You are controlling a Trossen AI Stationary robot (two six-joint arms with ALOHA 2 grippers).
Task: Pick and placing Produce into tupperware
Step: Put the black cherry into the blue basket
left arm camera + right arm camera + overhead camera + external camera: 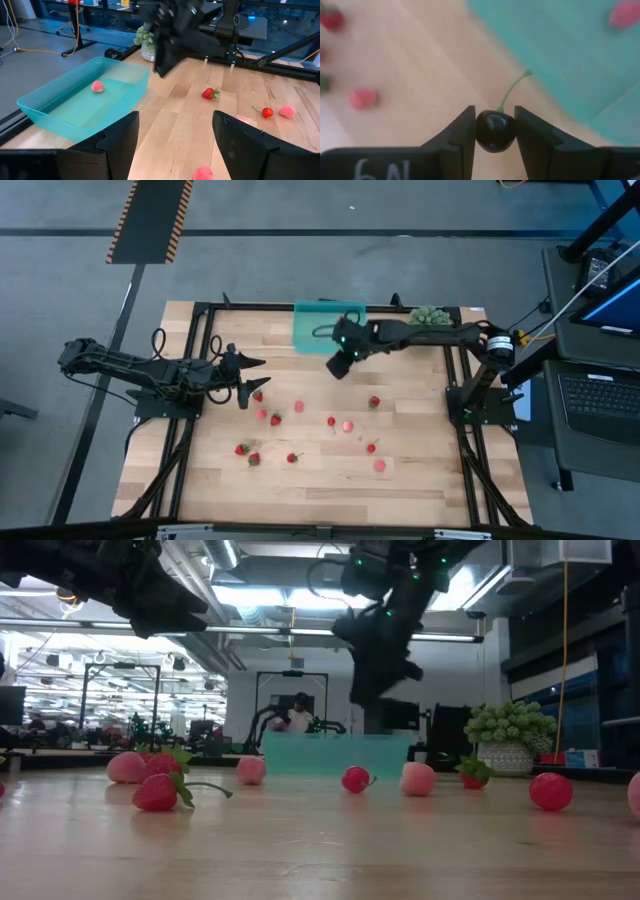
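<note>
My right gripper [340, 366] hangs above the table beside the near edge of the teal tupperware [315, 330] and is shut on a dark cherry [495, 131] with a green stem. One pink piece [97, 86] lies inside the tupperware [75, 115]. Several red and pink pieces of produce [331, 421] lie scattered over the wooden table. My left gripper [257, 376] waits open at the table's left, with nothing between its fingers [120, 140]. My right gripper pinches the cherry's round body [495, 132] between its two fingers [462, 132], one on each side. The fingers slant down from above. The green stem [512, 90] sticks out past the fingertips. The cherry is lifted clear of the table.
A spiky green plant-like ball [428, 314] in a pale pot stands at the far right, next to the tupperware. A black frame [200, 330] runs along the table's edges. The loose pieces lie mostly across the middle and near half of the table [300, 490].
</note>
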